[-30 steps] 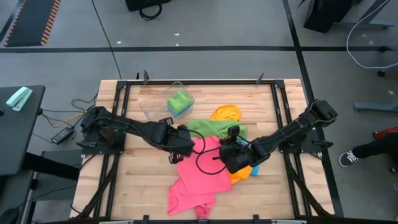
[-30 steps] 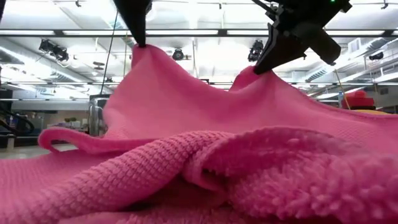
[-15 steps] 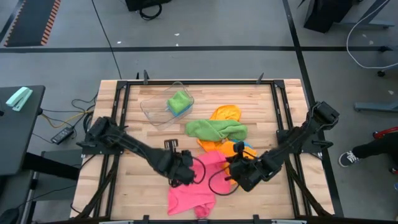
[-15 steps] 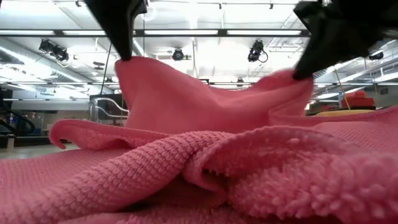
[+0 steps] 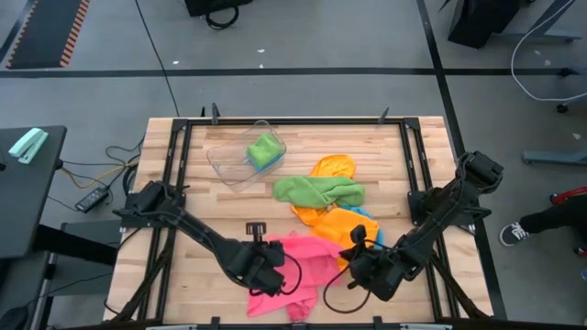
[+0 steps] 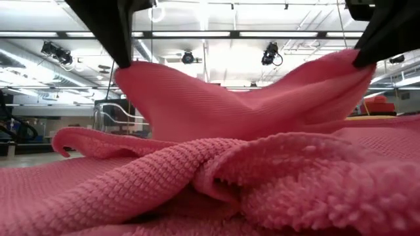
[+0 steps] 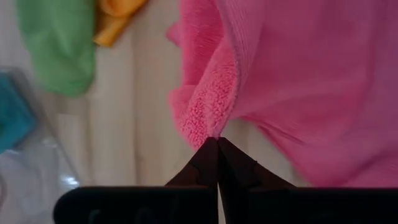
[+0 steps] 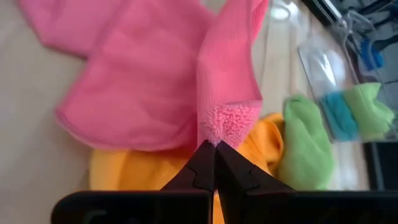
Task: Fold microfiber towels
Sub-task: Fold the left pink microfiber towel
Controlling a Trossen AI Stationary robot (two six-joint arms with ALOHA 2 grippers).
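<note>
Left hand (image 5: 267, 276) and right hand (image 5: 359, 267) pinching pink towel (image 5: 303, 261), no writing legible

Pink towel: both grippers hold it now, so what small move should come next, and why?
Probably lower both corners onto the near part of the pink towel and then release. The left gripper and right gripper are each shut on a corner, lifted above the bunched cloth at the table's near edge, so the fold looks almost complete.

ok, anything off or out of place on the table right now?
Nothing damaged or spilled. The green towel and orange towel lie crumpled mid-table. The pink towel, pinched by the left gripper and right gripper, is bunched, not flat.
</note>
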